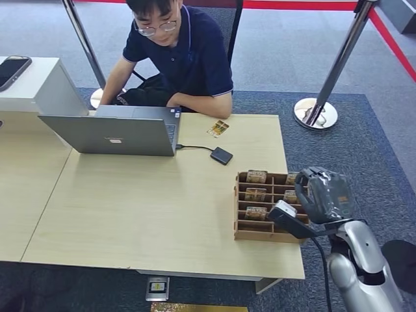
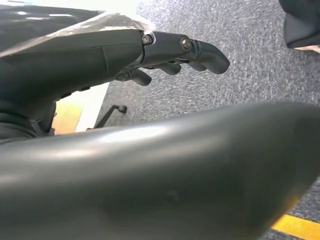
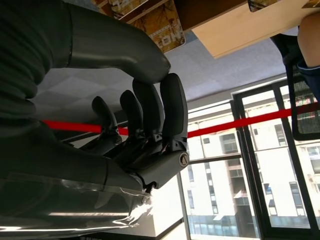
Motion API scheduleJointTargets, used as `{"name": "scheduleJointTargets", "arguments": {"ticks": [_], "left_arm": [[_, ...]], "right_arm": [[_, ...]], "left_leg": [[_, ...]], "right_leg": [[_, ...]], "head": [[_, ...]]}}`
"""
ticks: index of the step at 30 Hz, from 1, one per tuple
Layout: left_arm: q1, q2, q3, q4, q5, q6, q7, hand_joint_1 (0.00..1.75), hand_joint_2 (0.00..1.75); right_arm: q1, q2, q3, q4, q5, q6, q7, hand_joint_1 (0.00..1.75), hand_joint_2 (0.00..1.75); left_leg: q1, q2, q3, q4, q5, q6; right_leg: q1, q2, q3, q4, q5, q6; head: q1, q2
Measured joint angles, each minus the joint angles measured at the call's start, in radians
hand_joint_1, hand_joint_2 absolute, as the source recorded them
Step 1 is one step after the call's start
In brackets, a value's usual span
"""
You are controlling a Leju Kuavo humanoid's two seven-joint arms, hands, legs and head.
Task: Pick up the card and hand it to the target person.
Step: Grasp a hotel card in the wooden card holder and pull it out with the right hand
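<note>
Several patterned cards (image 1: 256, 176) stand in the slots of a wooden rack (image 1: 240, 224) at the table's near right corner. One more card (image 1: 218, 128) lies flat on the table in front of the seated person (image 1: 191, 52). My right hand (image 1: 324, 193) hovers just right of the rack, level with its top. In the right wrist view its fingers (image 3: 151, 115) curl in against the thumb with nothing between them, and a rack card (image 3: 162, 30) shows beyond. My left hand (image 2: 177, 52) hangs over the carpet, fingers apart and holding nothing.
An open grey laptop (image 1: 117, 133) sits at the table's far left, cabled to a small black device (image 1: 221, 155). A phone (image 1: 12, 70) lies on a white box at the left. Stanchion base (image 1: 315, 112) with red rope stands behind the table's right side.
</note>
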Motion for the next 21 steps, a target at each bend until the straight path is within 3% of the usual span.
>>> {"name": "scheduleJointTargets", "arguments": {"ticks": [3, 7, 21], "left_arm": [[0.000, 0.000, 0.000, 0.000, 0.000, 0.000, -0.001, 0.00, 0.00], [0.000, 0.000, 0.000, 0.000, -0.002, 0.000, -0.001, 0.00, 0.00], [0.000, -0.001, 0.000, 0.000, -0.003, 0.000, -0.001, 0.00, 0.00]], "right_arm": [[-0.011, 0.008, 0.011, 0.017, 0.003, 0.003, 0.004, 1.20, 1.75], [-0.020, 0.020, 0.023, 0.033, 0.009, 0.003, 0.019, 0.93, 1.75], [-0.023, 0.037, 0.039, 0.054, 0.019, 0.003, 0.031, 0.83, 1.75]], "left_leg": [[0.000, 0.000, 0.000, 0.000, 0.000, 0.000], [0.000, 0.000, 0.000, 0.000, 0.000, 0.000], [0.000, 0.000, 0.000, 0.000, 0.000, 0.000]], "right_leg": [[0.000, 0.000, 0.000, 0.000, 0.000, 0.000], [0.000, 0.000, 0.000, 0.000, 0.000, 0.000], [0.000, 0.000, 0.000, 0.000, 0.000, 0.000]], "head": [[0.000, 0.000], [0.000, 0.000], [0.000, 0.000]]}}
